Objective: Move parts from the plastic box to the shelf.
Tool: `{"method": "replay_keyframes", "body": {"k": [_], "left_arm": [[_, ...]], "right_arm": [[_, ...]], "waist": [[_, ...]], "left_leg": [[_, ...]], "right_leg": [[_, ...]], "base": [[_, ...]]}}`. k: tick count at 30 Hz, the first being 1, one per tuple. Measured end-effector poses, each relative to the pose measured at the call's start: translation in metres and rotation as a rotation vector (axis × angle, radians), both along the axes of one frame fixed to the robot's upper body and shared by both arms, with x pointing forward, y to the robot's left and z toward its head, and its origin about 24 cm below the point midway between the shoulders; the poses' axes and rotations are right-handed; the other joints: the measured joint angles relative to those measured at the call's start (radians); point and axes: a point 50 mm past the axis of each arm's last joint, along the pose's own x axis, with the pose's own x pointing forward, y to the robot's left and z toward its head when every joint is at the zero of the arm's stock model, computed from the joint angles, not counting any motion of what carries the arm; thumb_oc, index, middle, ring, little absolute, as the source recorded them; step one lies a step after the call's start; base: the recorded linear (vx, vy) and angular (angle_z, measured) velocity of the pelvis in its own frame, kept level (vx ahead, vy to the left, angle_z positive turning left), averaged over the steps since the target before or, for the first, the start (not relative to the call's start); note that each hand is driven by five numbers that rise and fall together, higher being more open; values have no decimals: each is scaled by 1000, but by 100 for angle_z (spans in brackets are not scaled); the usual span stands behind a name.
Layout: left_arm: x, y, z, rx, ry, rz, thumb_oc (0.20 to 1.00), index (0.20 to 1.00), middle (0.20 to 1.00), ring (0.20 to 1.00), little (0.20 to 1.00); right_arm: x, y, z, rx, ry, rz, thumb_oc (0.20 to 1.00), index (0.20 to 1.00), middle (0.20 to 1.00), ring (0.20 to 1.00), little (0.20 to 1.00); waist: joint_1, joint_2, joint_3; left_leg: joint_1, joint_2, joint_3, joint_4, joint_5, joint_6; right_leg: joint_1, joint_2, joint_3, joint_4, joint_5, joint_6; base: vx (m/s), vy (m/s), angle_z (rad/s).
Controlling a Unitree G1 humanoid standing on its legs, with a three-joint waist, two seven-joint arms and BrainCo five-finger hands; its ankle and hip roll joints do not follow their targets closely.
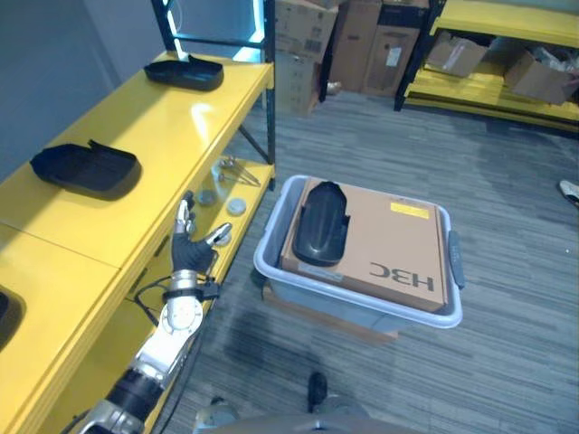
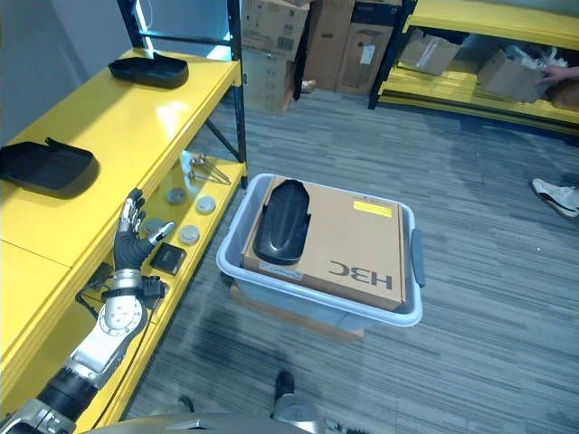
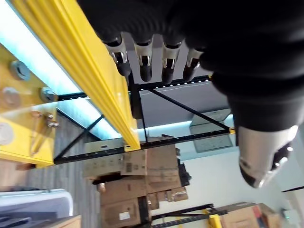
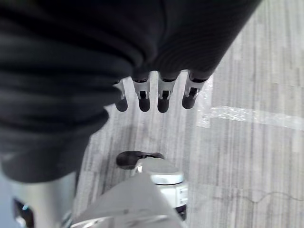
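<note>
While left hand [image 1: 188, 246] hangs wide, glossy black oval part [image 1: 321, 222] rests on carton [image 1: 389, 253]

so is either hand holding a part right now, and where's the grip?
Nothing held. Left hand is open by the yellow shelf; right hand hangs empty; one black part lies in the plastic box.

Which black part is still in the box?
The long black part lying on the cardboard box inside the grey plastic box. The other black parts already lie on the yellow shelf.

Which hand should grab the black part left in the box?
Likely right. The left hand is open and empty by the yellow shelf, away from the black part. The right hand hangs over floor.
</note>
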Motion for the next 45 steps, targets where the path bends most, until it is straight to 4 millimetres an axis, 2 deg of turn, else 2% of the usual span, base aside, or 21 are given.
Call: {"method": "replay_keyframes", "body": {"k": [1,3,6,7,8,11,12,14,15,18,20,21,23,27,29,31,33,35,37,42,45], "left_arm": [[0,2,-7,22,32,12,1000,1000,1000,1000,1000],[-1,7,-20,66,93,21,1000,1000,1000,1000,1000],[-4,13,-38,115,175,17,1000,1000,1000,1000,1000],[-6,16,-45,127,208,11,1000,1000,1000,1000,1000],[-15,20,-61,145,292,1,1000,1000,1000,1000,1000],[-31,21,-89,147,427,-25,1000,1000,1000,1000,1000],[-38,26,-103,155,496,-15,1000,1000,1000,1000,1000],[-59,39,-122,167,612,4,1000,1000,1000,1000,1000],[-64,45,-130,172,656,16,1000,1000,1000,1000,1000],[-84,57,-145,189,759,44,1000,1000,1000,1000,1000],[-101,63,-155,169,822,61,1000,1000,1000,1000,1000],[-114,65,-161,155,866,67,1000,1000,1000,1000,1000],[-123,64,-168,135,921,47,1000,1000,1000,1000,1000],[-105,52,-169,129,923,-49,1000,1000,1000,1000,1000],[-91,47,-164,118,887,-65,1000,1000,1000,1000,1000],[-60,40,-149,92,795,-96,1000,1000,1000,1000,1000],[-49,35,-140,83,741,-127,1000,1000,1000,1000,1000],[-38,27,-132,61,693,-166,1000,1000,1000,1000,1000],[-30,27,-126,49,664,-132,1000,1000,1000,1000,1000],[-17,39,-115,-29,607,-21,1000,1000,1000,1000,1000],[-18,39,-116,-28,611,-23,1000,1000,1000,1000,1000]], "right_arm": [[6,-2,2,-21,-28,50,1000,1000,1000,1000,1000],[28,-9,11,-75,-140,158,1000,1000,1000,1000,1000],[55,-11,27,-118,-314,224,1000,1000,1000,1000,1000],[68,-8,36,-130,-396,240,1000,1000,1000,1000,1000],[93,2,59,-133,-598,244,1000,1000,1000,1000,1000],[128,11,108,-210,-895,269,1000,1000,1000,1000,1000],[137,14,128,-249,-1009,294,1000,1000,1000,1000,1000],[149,21,174,-349,-1231,336,1000,1000,1000,1000,1000],[149,21,188,-383,-1286,355,1000,1000,1000,1000,1000],[152,21,211,-444,-1389,361,1000,1000,1000,1000,1000],[159,19,229,-473,-1441,412,1000,1000,1000,1000,1000],[166,15,234,-496,-1449,399,1000,1000,1000,1000,1000],[178,12,238,-529,-1437,402,1000,1000,1000,1000,1000],[221,0,259,-675,-1427,321,1000,1000,1000,1000,1000],[240,3,278,-706,-1456,276,1000,1000,1000,1000,1000],[262,0,313,-784,-1506,195,1000,1000,1000,1000,1000],[269,-3,329,-819,-1517,172,1000,1000,1000,1000,1000],[280,-19,349,-902,-1479,117,1000,1000,1000,1000,1000],[283,-27,344,-941,-1398,85,1000,1000,1000,1000,1000],[277,-32,306,-992,-1215,52,1000,1000,1000,1000,1000],[278,-36,298,-986,-1149,63,1000,1000,1000,1000,1000]], "waist": [[11,-9,9],[7,6,8],[-7,34,12],[-24,42,17],[-20,43,25],[-51,67,23],[-71,73,28],[-97,22,49],[-107,8,53],[-112,-18,50],[-105,-14,50],[-90,-11,49],[-74,-6,49],[-26,17,86],[-11,31,123],[17,66,196],[53,78,245],[69,89,308],[86,96,323],[84,93,325],[84,93,324]], "left_leg": [[-66,-13,-60,115,2,0],[-109,-32,-50,70,-28,6],[-62,-43,72,-240,-10,18],[-43,-51,81,-368,15,9],[26,-71,59,-514,39,20],[84,-79,65,-527,47,40],[102,-90,68,-527,70,63],[103,-135,91,-525,57,86],[103,-146,94,-525,56,93],[116,-166,101,-525,43,108],[134,-179,108,-525,30,111],[141,-178,112,-526,23,108],[123,-174,110,-525,27,108],[6,-165,84,-525,73,115],[-28,-164,75,-525,86,112],[-91,-163,42,-525,110,108],[-121,-165,31,-525,121,106],[-152,-174,12,-524,138,120],[-168,-181,8,-524,144,128],[-157,-191,-17,-524,142,130],[-132,-189,-22,-524,141,130]], "right_leg": [[16,1,8,-7,17,-20],[18,-4,-12,-21,11,-16],[20,-1,-34,-21,4,-10],[29,8,-27,-21,-3,-2],[31,14,-6,-22,-8,1],[32,24,16,-21,-13,30],[37,18,23,-21,-14,50],[30,-21,42,-21,-2,91],[30,-34,45,-21,-2,99],[32,-53,42,-21,2,109],[51,-66,44,-21,-10,125],[56,-66,46,-21,-12,129],[41,-62,45,-22,-11,128],[-63,-55,31,-21,22,121],[-93,-48,24,-22,32,123],[-140,-44,4,-22,46,117],[-161,-45,-10,-22,48,114],[-181,-51,-26,-18,57,109],[-193,-57,-32,-15,64,115],[-168,-63,-52,-15,53,124],[-141,-62,-56,-15,47,124]], "base": [[83,29,-42],[149,109,-12],[134,165,8],[103,162,-10],[99,178,-24],[77,157,-31],[67,104,-31],[90,111,-26],[91,95,-8],[128,84,-7],[134,42,-11],[37,4,-9],[-91,-25,-1],[-180,-11,18],[-91,-5,16],[-88,-3,37],[-90,27,23],[-76,62,25],[-23,12,15],[-10,10,15],[-6,14,4]]}}
